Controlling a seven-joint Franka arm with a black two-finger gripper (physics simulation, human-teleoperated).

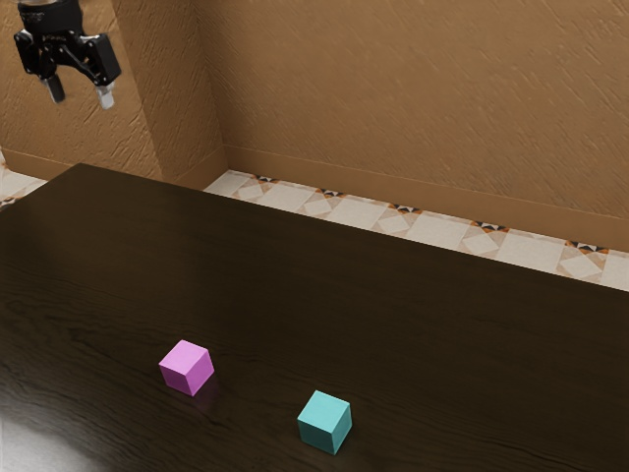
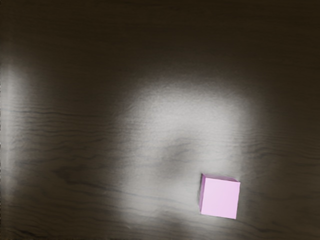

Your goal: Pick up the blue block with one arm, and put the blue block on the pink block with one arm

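Upper left: gripper (image 1: 79, 95) hanging high, fingers spread, clutching nothing. Lower left of centre: pink block (image 1: 187, 367), top bare. Further right, near lower edge: blue block (image 1: 325, 421) resting on table (image 1: 413, 295), apart from pink block. Seemingly nothing done yet; approach, grasp, lift, stacking all left.

Pincer (image 1: 81, 94) — cropped at top edge.

Dark wood table (image 1: 393, 315); tan textured wall (image 1: 413, 88); patterned tile floor (image 1: 442, 231) behind table.
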